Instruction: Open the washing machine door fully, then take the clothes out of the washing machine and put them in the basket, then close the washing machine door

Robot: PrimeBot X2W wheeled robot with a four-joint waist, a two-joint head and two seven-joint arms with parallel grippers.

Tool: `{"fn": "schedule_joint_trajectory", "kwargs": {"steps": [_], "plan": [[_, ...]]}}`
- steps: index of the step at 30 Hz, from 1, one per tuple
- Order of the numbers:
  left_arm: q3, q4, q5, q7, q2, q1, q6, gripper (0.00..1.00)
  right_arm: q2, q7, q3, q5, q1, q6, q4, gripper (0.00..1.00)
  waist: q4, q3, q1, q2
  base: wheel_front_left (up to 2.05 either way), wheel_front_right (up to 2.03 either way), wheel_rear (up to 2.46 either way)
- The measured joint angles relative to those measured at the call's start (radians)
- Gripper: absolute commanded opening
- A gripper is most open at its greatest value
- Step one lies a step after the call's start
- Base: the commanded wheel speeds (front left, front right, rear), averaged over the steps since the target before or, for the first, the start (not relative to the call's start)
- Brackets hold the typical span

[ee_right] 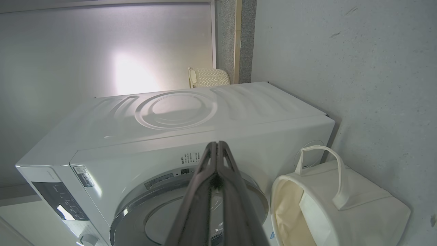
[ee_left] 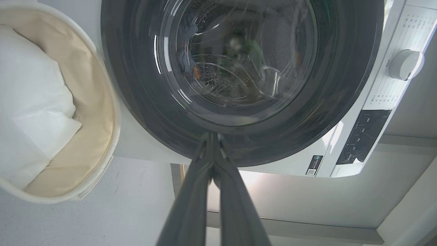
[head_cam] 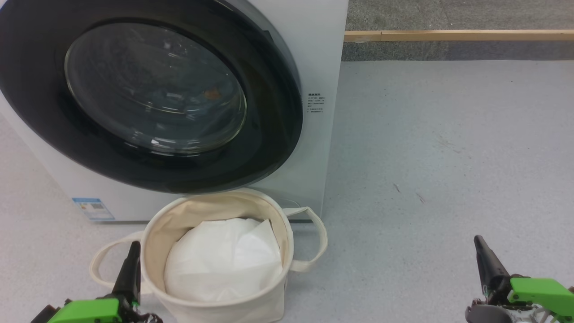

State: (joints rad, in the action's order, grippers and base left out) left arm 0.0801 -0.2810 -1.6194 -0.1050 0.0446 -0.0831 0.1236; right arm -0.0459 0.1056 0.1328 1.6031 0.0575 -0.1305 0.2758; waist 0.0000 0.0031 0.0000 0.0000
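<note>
The washing machine is white and stands at the upper left of the head view. The washing machine door, with its black rim and bulging glass, lies closed against the front. Behind the glass the clothes show dimly as a bluish patch with an orange spot. In front of the machine stands the cream basket. My left gripper is shut and empty just left of the basket, and it points at the door's rim. My right gripper is shut and empty over the floor at the right.
A plain white padding sheet fills the basket's bottom. Grey floor stretches to the right of the machine up to a wooden strip at the wall. The control panel and a white knob sit above the door.
</note>
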Motion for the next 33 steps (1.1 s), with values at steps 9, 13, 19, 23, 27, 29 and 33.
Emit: {"fn": "schedule_joint_trajectory", "kwargs": {"steps": [9,13,19,23,27,29,33], "plan": [[0.0,0.0,0.0,0.0,0.0,0.0,0.0,0.0,0.0,0.0,0.0,0.0,0.0,0.0,0.0,0.0,0.0,0.0,0.0,0.0,0.0,0.0,0.0],[0.0,0.0,0.0,0.0,0.0,0.0,0.0,0.0,0.0,0.0,0.0,0.0,0.0,0.0,0.0,0.0,0.0,0.0,0.0,0.0,0.0,0.0,0.0],[0.0,0.0,0.0,0.0,0.0,0.0,0.0,0.0,0.0,0.0,0.0,0.0,0.0,0.0,0.0,0.0,0.0,0.0,0.0,0.0,0.0,0.0,0.0],[0.0,0.0,0.0,0.0,0.0,0.0,0.0,0.0,0.0,0.0,0.0,0.0,0.0,0.0,0.0,0.0,0.0,0.0,0.0,0.0,0.0,0.0,0.0],[0.0,0.0,0.0,0.0,0.0,0.0,0.0,0.0,0.0,0.0,0.0,0.0,0.0,0.0,0.0,0.0,0.0,0.0,0.0,0.0,0.0,0.0,0.0],[0.0,0.0,0.0,0.0,0.0,0.0,0.0,0.0,0.0,0.0,0.0,0.0,0.0,0.0,0.0,0.0,0.0,0.0,0.0,0.0,0.0,0.0,0.0],[0.0,0.0,0.0,0.0,0.0,0.0,0.0,0.0,0.0,0.0,0.0,0.0,0.0,0.0,0.0,0.0,0.0,0.0,0.0,0.0,0.0,0.0,0.0]]}}
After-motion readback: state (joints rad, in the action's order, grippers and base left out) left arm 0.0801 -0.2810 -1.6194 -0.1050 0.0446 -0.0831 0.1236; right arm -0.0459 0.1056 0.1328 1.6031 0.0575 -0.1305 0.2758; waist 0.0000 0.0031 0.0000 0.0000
